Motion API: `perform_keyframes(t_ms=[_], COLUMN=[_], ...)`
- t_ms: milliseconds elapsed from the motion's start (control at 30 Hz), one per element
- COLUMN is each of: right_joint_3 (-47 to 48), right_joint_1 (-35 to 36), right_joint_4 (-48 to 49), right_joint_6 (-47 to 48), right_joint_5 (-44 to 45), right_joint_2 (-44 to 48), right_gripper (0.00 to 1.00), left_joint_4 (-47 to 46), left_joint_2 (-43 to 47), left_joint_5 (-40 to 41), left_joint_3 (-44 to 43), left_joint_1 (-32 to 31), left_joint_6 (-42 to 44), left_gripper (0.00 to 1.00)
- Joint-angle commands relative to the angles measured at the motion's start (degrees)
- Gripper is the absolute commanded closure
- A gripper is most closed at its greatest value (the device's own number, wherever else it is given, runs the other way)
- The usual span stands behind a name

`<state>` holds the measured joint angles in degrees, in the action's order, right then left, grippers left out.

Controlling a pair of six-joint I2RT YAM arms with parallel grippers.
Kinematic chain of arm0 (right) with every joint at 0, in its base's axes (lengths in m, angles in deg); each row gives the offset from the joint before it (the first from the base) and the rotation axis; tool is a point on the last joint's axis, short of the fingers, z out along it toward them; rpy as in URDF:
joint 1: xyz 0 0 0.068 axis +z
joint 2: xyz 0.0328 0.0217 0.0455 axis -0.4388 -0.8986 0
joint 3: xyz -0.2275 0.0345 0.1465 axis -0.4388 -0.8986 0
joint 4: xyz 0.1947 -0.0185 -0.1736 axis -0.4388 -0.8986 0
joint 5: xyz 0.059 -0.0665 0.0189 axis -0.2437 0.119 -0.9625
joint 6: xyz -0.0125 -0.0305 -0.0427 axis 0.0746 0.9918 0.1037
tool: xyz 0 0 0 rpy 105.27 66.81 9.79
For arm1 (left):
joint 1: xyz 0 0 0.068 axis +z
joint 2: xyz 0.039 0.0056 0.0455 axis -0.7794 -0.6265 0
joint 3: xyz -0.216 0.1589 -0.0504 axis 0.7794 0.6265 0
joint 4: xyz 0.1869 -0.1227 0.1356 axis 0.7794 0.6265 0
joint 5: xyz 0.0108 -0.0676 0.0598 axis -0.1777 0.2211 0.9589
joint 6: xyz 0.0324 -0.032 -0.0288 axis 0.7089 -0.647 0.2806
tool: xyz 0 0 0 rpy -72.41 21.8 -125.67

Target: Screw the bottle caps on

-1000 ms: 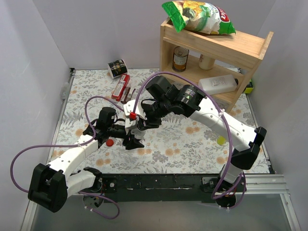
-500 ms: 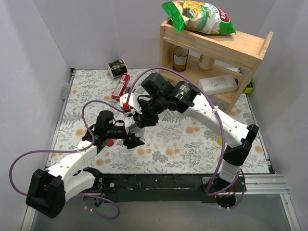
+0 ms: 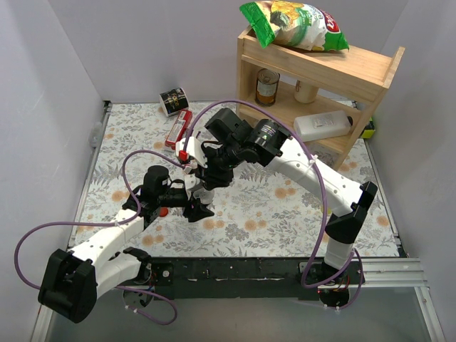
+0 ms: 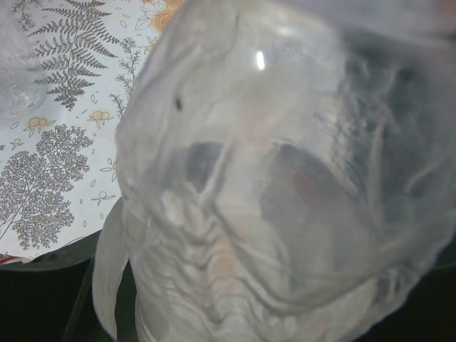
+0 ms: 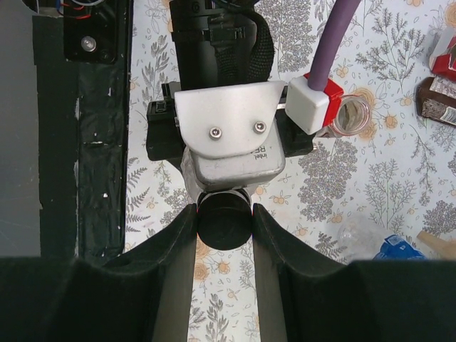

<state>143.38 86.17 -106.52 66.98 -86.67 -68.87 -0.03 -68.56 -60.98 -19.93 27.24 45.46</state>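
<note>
Mid-table, left claw (image 3: 195,206) clamping clear bottle (image 4: 285,185), right claw (image 5: 224,212) angled down, pinching black cap (image 5: 224,226).

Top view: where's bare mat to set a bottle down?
Free: the floral mat front right, between the right arm and the black base rail; also far left, between the wall and the red packet. Crowded: centre, where the left gripper holds the clear bottle and the right gripper the black cap.
</note>
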Motion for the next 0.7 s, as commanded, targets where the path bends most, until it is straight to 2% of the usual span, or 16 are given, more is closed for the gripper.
perform_keyframes(t_ms=[0,233,667], right_joint_3=[1.26,3.37,5.04], right_joint_1=[0.68,0.68,0.68], right_joint_4=[-4.77,-4.77,-3.98], right_joint_6=[-0.41,0.04,0.12], right_joint_5=[2.37,2.81,4.30], right_joint_2=[-0.33,-0.42,-0.69], right_gripper=[0.60,0.48,0.41], left_joint_4=[-2.60,-0.31,0.48], left_joint_2=[0.17,-0.36,-0.53], left_joint_5=[-2.24,-3.04,-3.48], left_joint_3=[-1.06,-0.71,-0.53], left_joint_1=[0.23,0.15,0.15], left_joint_6=[0.56,0.92,1.36], left_gripper=[1.00,1.00,1.00])
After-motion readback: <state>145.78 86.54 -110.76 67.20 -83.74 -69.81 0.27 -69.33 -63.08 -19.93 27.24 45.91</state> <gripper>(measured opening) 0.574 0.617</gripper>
